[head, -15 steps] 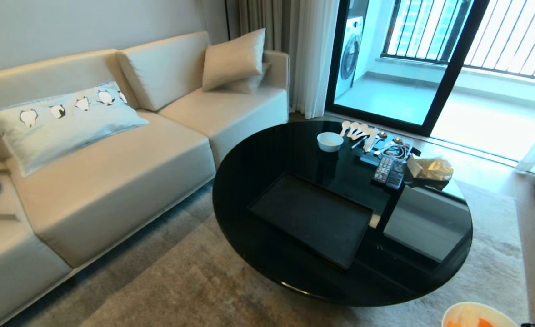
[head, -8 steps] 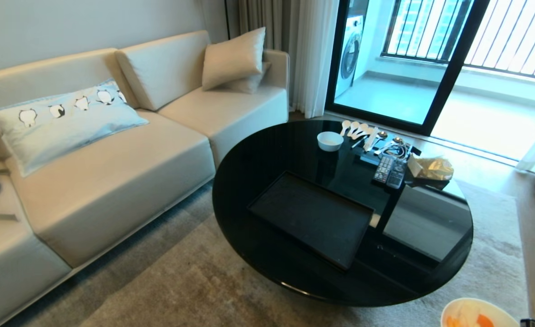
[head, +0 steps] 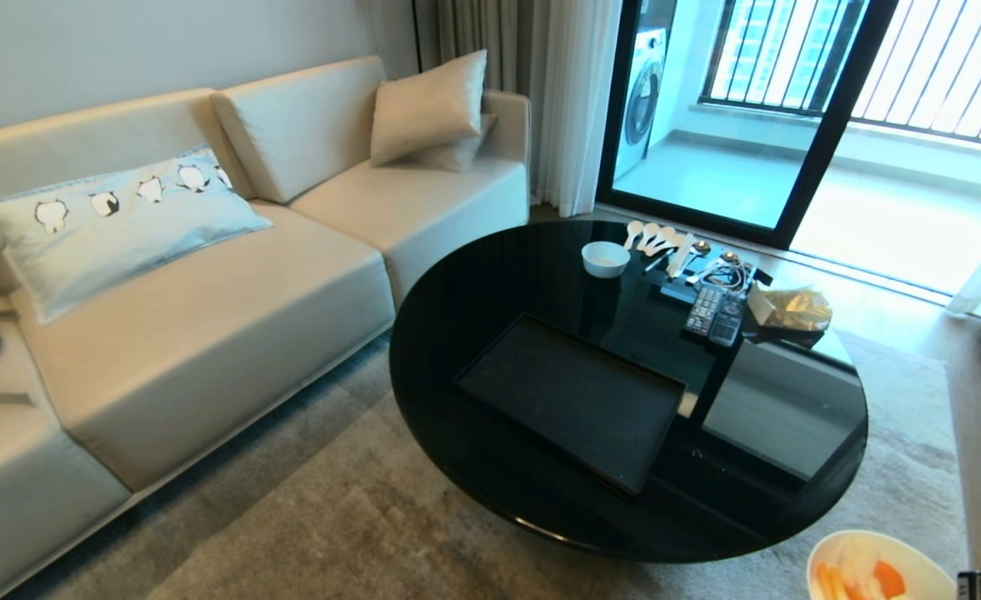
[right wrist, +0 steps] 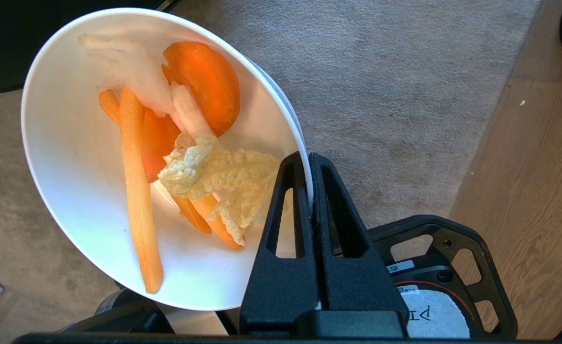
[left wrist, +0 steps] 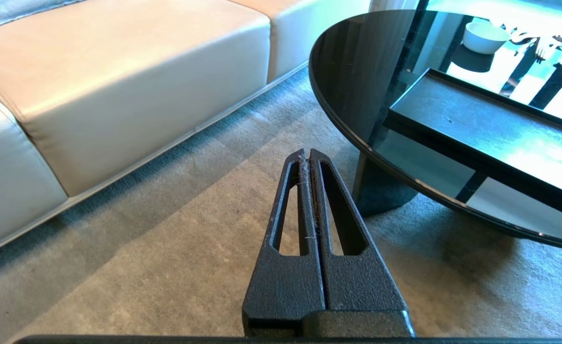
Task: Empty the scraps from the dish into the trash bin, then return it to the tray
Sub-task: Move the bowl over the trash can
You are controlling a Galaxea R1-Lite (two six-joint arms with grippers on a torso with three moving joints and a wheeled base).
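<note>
The dish, a deep white bowl, hangs tilted above the carpet. My right gripper is shut on its rim, one finger inside and one outside. The scraps, orange chunks, pale sticks and a crinkled yellow leaf, lie inside it. In the head view the dish peeks in at the bottom right corner, off the table. The black tray lies bare on the round black table. My left gripper is shut on nothing, parked low over the carpet beside the table. The trash bin is out of view.
At the table's far side are a smaller white bowl, several spoons and remote controls. A beige sofa stands to the left. Below the dish is my own base, and wood floor borders the carpet.
The dish has crept a little further up into the bottom right corner of the head view, showing more of its scraps. The left arm has not moved.
</note>
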